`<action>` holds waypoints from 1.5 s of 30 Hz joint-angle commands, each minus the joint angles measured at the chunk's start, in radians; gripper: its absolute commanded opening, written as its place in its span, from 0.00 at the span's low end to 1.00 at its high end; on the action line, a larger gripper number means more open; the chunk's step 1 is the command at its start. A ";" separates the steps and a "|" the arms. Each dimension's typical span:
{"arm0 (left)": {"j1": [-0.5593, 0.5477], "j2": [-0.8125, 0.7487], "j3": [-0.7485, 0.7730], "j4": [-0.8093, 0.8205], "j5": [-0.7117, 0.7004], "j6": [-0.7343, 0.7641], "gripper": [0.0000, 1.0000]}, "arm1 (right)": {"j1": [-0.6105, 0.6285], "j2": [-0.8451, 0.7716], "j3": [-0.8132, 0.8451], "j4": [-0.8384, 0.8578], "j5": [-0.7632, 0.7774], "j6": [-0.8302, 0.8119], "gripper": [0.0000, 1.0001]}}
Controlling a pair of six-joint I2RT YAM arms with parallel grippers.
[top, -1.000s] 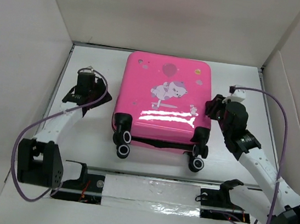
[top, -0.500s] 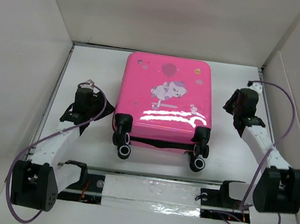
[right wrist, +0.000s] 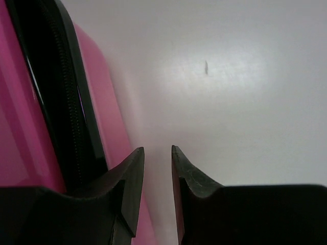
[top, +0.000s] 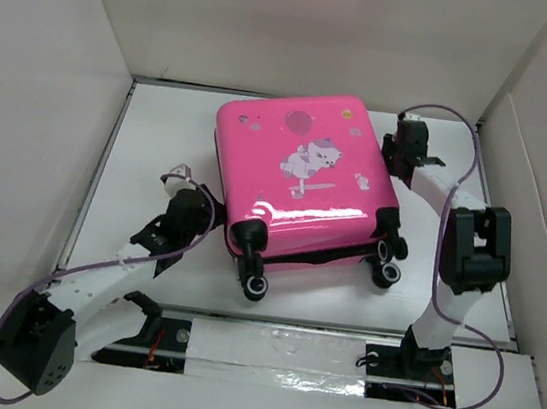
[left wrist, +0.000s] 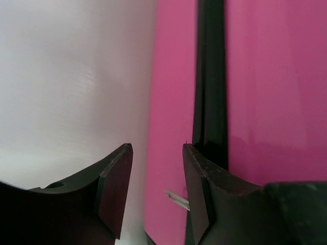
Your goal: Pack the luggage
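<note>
luggage (top: 303, 173) is lying flat on the white worktop (top: 162, 129). it's about mid-worktop but skewed at an angle, with its black wheels (top: 257, 287) toward the arm bases. the pink shell faces up with the cartoon animal print (top: 312, 159) on it, and there's a bright glare strip across the near part.

left end effector (top: 201, 217) is low down at the near left corner of the case, just beside the wheel there. from its wrist camera the two fingers (left wrist: 115, 189) are clearly apart. the pink side wall fills the gap and the black zipper trim (left wrist: 209, 76) runs up right past the tip of one finger. there's a small silvery bit (left wrist: 176, 198) poking in low between them, but i can't tell what it is or whether it's being touched. nothing looks pinched.

right end effector (top: 398, 145) is way over at the far right corner of the case. its fingers (right wrist: 133, 189) have only a narrow slot between them, and bare worktop shows through it. one finger sits right alongside the zipper trim and the pink edge, not clamped on anything.
</note>
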 commanded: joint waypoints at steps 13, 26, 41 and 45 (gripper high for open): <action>-0.879 0.096 0.045 -0.171 -0.375 -0.401 0.42 | 0.204 0.283 0.782 -0.184 -0.429 0.040 0.86; -0.845 -0.214 0.345 -0.099 -0.661 0.109 0.51 | 0.001 -0.632 -0.211 0.193 -0.211 0.161 0.11; 0.248 0.318 0.673 0.057 0.063 0.073 0.52 | -0.017 -1.116 -0.809 0.156 -0.041 0.305 0.08; 0.382 0.478 0.748 -0.036 0.104 0.090 0.52 | -0.027 -1.057 -0.829 0.241 -0.074 0.287 0.09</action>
